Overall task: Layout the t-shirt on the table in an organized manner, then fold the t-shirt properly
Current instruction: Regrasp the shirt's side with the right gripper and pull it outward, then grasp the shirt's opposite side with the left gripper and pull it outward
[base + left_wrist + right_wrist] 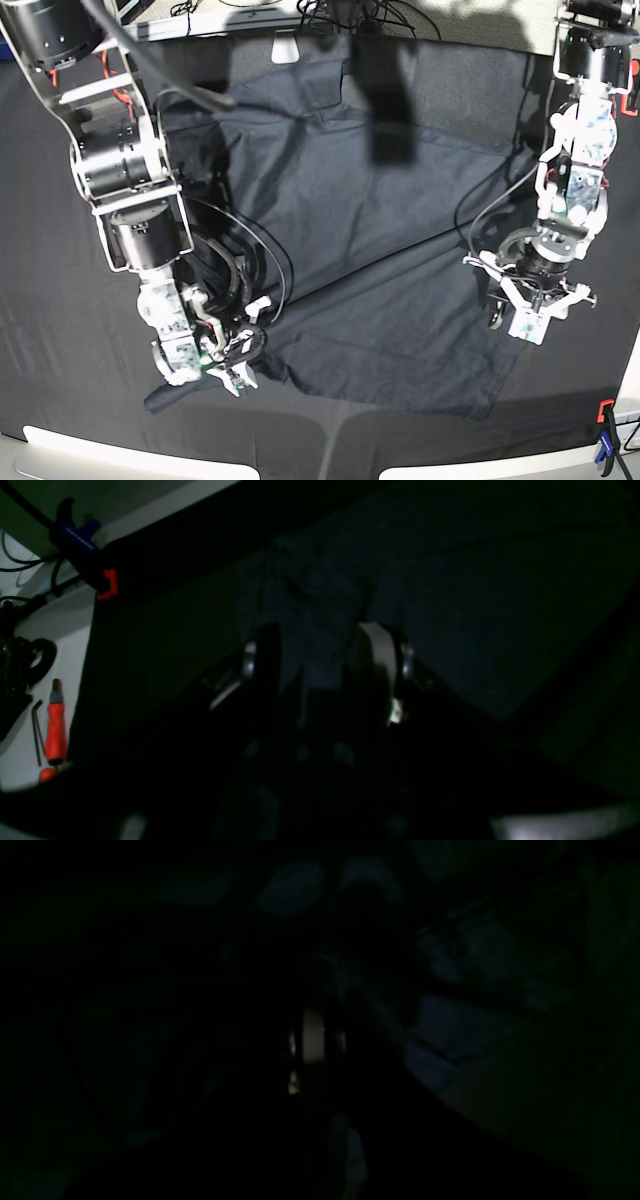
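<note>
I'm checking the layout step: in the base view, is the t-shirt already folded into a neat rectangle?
No, the t-shirt lies spread wide and wrinkled across the table, unfolded.

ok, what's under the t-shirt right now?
The t-shirt lies spread on the table, whose black cloth shows around its edges. Whatever sits beneath the shirt's middle is covered. The cloth near its lower-left corner is hidden by the right gripper.

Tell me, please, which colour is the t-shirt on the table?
Dark navy, plain, without any pattern; the t-shirt shows best in the base view.
</note>
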`<state>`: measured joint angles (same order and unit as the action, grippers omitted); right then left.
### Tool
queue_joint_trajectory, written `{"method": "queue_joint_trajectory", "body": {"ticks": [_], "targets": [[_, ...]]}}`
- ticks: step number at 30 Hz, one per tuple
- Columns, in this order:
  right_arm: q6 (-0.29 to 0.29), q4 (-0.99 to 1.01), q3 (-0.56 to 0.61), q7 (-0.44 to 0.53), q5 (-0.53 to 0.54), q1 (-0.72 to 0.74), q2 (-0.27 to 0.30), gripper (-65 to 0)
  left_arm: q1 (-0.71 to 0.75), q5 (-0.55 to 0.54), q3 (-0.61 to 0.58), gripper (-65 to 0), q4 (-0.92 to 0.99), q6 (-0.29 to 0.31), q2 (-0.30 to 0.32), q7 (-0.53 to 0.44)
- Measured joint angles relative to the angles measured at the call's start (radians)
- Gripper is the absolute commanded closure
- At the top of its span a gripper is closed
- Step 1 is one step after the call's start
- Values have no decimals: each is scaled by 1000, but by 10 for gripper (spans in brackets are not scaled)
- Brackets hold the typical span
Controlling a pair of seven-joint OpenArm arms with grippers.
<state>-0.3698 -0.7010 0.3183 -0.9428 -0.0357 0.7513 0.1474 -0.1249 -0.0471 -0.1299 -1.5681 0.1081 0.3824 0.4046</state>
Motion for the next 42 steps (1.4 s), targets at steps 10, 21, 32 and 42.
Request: {"method": "queue_joint_trajectory", "body": {"ticks": [10,21,32,42], "targets": [[-3,0,1,-70,-95,0,188,0,0,0,0,-219,0,0,0,19],[4,1,0,-31,39,5,413,0,0,0,0,-219,0,0,0,16],[-100,0,1,-34,424,8,526,-212,0,0,0,-219,0,0,4,42],[-311,-1,-304,-122,679,10,558,-212,0,-16,9,-220,9,0,22,49]]}}
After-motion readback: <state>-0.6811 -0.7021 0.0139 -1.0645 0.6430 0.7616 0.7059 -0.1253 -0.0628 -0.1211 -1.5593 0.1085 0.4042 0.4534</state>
